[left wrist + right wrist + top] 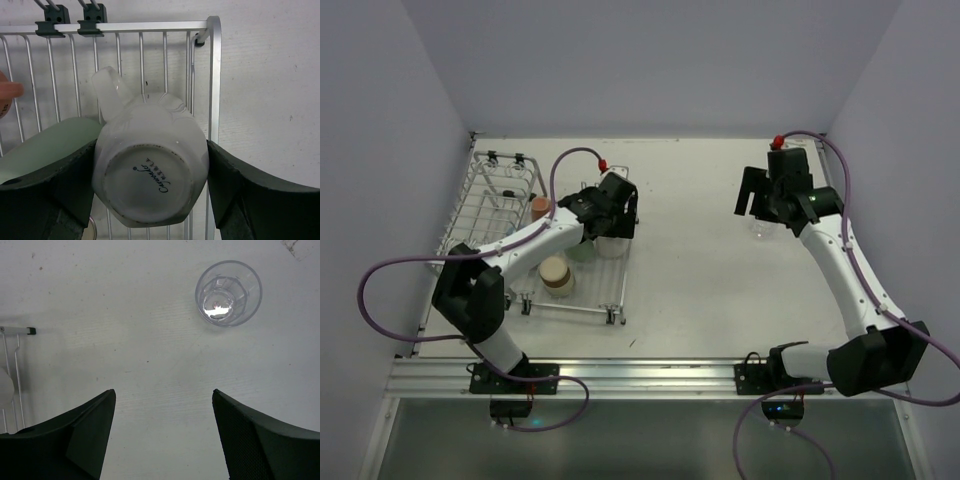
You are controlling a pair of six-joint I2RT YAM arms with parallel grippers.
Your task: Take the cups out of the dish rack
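Left pincer (151,145): one finger on each side of the white cup (150,175), both close against its wall, but firm clamp or bare contact I cannot tell. The cup's base faces the wrist, so its long axis runs along the pincer's line of approach; a lug or handle juts from its far side. Pale green cup (45,145) is just beside the left finger, and the side rail of the dish rack (215,75) is just beside the right finger, so there is little lateral room. Judgement: lift along the axis first, then carry over the rail. Beyond the rail lies bare worktop (700,280). Right pincer (163,392) is wide open and empty, hanging well apart from the rack, with a clear cup (228,292) standing upright ahead of it; the left arm is nearer
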